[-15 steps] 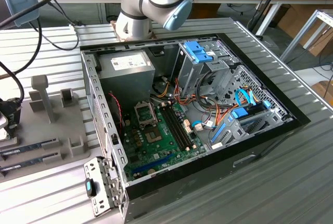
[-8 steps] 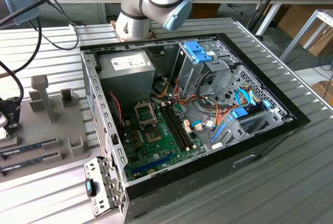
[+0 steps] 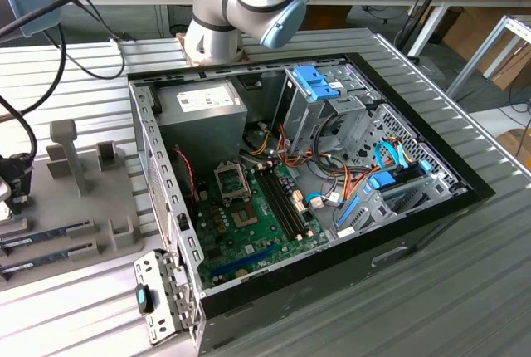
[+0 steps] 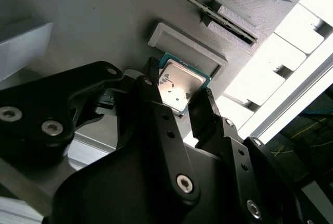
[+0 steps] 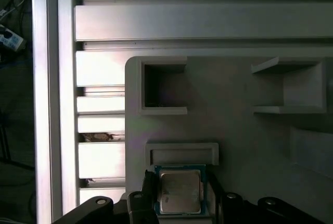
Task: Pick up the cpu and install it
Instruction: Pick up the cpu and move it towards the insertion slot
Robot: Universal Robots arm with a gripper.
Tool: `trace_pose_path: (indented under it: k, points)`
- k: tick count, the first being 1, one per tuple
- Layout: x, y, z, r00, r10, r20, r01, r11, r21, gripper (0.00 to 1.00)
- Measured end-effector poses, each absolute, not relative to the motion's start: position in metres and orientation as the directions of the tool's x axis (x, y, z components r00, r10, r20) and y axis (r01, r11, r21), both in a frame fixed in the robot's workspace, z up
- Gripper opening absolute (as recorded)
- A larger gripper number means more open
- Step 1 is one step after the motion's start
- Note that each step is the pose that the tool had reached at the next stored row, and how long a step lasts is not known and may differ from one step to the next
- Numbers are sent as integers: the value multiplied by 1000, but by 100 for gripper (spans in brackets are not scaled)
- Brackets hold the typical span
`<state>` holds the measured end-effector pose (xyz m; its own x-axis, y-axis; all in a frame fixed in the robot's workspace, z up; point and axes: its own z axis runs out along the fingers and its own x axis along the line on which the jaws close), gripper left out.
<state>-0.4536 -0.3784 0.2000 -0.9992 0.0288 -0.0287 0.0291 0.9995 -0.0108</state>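
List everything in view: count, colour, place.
cpu: one, silver-grey top with a green rim, beside a raised bracket in both wrist views.
fixture plate: one, grey, with pockets, under the cpu.
computer case: one, black, open, centre of the exterior view.
motherboard: one, green, on the case floor.
power supply: one, grey, inside the case near the arm's base.
memory sticks: two, dark, off the case toward the exterior view's left.
robot arm: one, grey with blue caps, behind the case.
tool: one, black, closed on two opposite edges of the cpu.
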Motion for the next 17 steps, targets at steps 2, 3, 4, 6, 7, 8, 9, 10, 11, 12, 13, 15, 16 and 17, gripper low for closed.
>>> trace_pose_path:
  k: [2,3,4,6,7,8,9,10,11,12,13,15,16,17]
  points:
    - [-454,-378,201,-999,29,-29,29,1000,-11,47]
    - [-454,-378,202,-999,29,-29,29,1000,-11,47]
    - [-454,-378,202,-999,29,-29,29,1000,-11,47]
    - [-454,-378,203,-999,29,-29,29,1000,-11,47]
    - [-454,-378,203,-999,29,-29,29,1000,-11,47]
    - [-454,-378,204,-999,29,-29,29,1000,-11,47]
    - [-454,-378,204,-999,29,-29,29,1000,-11,47]
    - [-454,-378,205,-999,29,-29,29,1000,-11,47]
    - [-454,-378,205,-999,29,-29,29,1000,-11,47]
    - [-454,-378,206,-999,29,-29,29,1000,-11,47]
    - [-454,-378,206,-999,29,-29,29,1000,-11,47]
    - [-454,-378,207,-999,29,-29,29,1000,-11,47]
    - [-454,-378,208,-999,29,-29,29,1000,-11,47]
    - [-454,-378,208,-999,29,-29,29,1000,-11,47]
